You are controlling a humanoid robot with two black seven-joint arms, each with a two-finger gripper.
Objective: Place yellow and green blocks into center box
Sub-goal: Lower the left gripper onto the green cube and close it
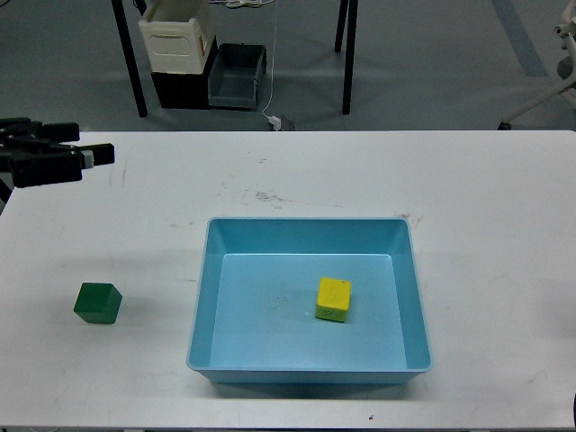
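While the green block (97, 302) sits alone on the white counter (486, 234), well left of the blue tray (307, 232), the yellow block (333, 299) rests inside that tray, on its floor right of centre, clear of the walls. Farther back at the left edge, left claw (99, 154) held above the counter, empty; fingers read as one dark mass, but the claw is open. Right claw out of view. Beyond the counter, on the floor: cream crate (176, 36), grey bin (237, 76).

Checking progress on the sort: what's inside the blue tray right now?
Only the yellow block sits on the blue tray floor; nothing hidden. The green block lies outside, on the table.
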